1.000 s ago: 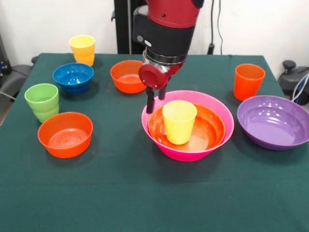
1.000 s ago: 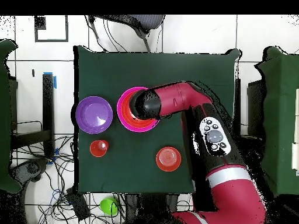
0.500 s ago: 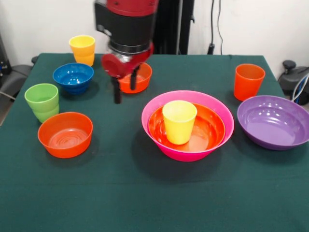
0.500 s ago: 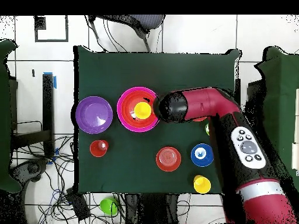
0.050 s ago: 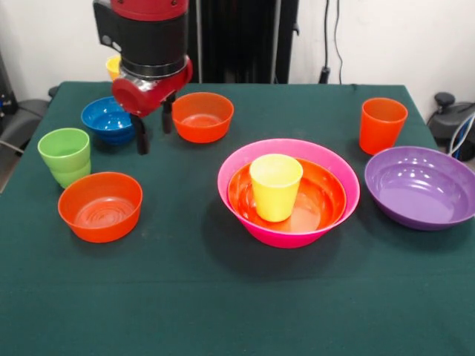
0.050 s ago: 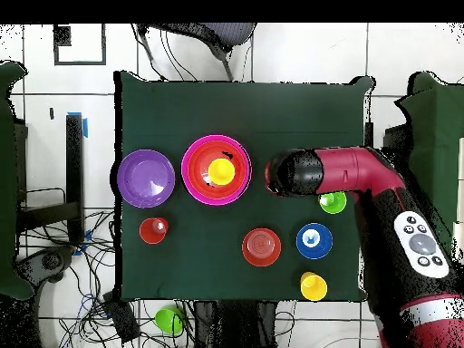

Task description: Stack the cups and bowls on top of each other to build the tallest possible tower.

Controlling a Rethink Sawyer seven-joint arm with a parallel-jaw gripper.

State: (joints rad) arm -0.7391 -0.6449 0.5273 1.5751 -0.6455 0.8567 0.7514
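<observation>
— Mid-table, what stands there?
— The tower [image 5: 288, 194]: pink bowl [image 5: 338, 174], large orange bowl [image 5: 326, 199] inside, yellow cup [image 5: 275, 186] upright in it.
— And toward the left?
— My gripper [image 5: 152, 128] hangs with jaws apart and empty, high by the front-left orange bowl [image 5: 202, 116], well apart from the tower.

At frame centre the largest pink bowl [image 5: 288, 194] holds a large orange bowl [image 5: 312, 200] with a yellow cup [image 5: 275, 187] upright inside. Upper left, the gripper [image 5: 153, 127] hangs empty, fingers apart, high by the front-left orange bowl [image 5: 202, 116].
</observation>
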